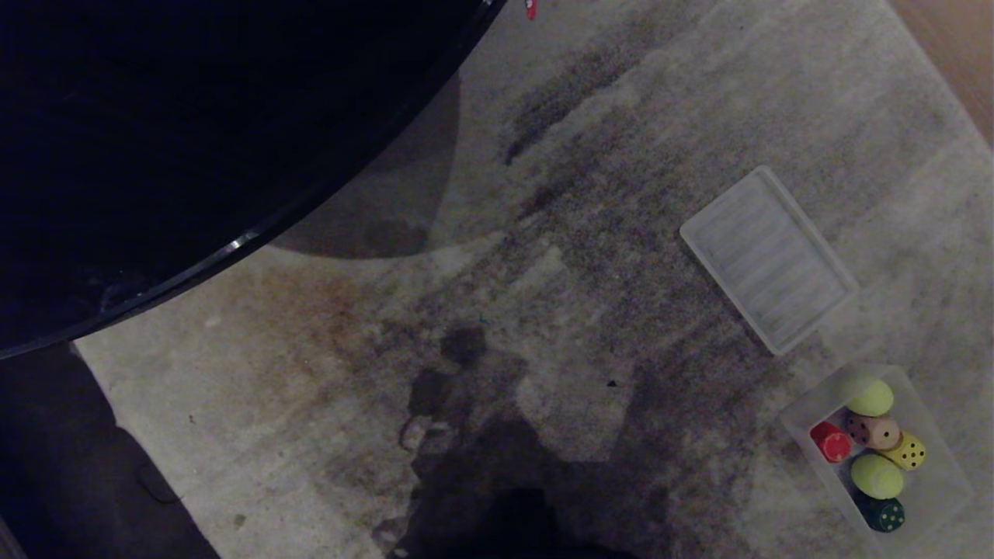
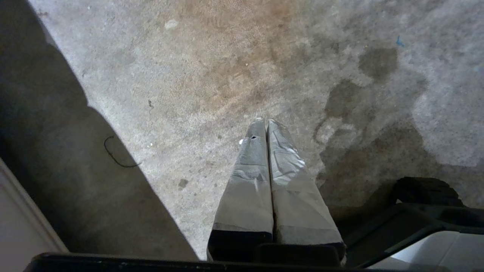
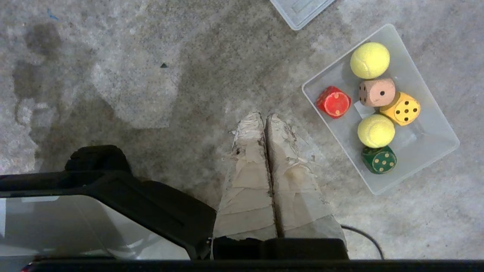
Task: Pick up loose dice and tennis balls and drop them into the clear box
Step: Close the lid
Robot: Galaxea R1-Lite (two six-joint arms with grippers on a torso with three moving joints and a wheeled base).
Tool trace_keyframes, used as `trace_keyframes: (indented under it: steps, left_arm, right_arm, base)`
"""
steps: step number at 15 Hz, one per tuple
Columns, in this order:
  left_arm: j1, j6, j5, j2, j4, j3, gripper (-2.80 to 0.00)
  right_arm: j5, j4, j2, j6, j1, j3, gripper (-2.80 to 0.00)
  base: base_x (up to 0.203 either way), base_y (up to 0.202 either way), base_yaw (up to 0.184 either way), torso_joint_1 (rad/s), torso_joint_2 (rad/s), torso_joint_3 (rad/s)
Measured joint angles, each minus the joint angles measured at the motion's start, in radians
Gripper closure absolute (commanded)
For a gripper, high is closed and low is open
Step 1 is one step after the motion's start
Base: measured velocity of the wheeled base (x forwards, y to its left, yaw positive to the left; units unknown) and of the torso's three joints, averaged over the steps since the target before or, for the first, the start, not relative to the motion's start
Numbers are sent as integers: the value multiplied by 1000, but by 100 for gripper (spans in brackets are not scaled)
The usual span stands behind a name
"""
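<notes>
Both claws hang empty with fingers pressed together, the right claw near the clear box on the carpet, the left claw well apart. All dice and tennis balls already lie inside; best leave them undisturbed.

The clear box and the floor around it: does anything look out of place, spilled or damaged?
Nothing spilled: four dice and two tennis balls all lie inside the clear box. Its ribbed lid lies off, flat on the stained carpet beside it. The tape on the right gripper looks frayed.
</notes>
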Motion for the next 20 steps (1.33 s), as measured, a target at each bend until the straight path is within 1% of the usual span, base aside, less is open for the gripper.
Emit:
trace_keyframes:
  steps: [11,17,20]
  left_arm:
    - [0,1,0,0,0,0,0]
    - [0,1,0,0,0,0,0]
    - [0,1,0,0,0,0,0]
  right_arm:
    - [1,0,0,-2,1,0,0]
    - [3,0,0,-5,0,0,0]
    - [3,0,0,-6,1,0,0]
  base:
    - [0,0,0,0,0,-2]
    - [0,0,0,4,3,-154]
    - [0,0,0,0,2,-48]
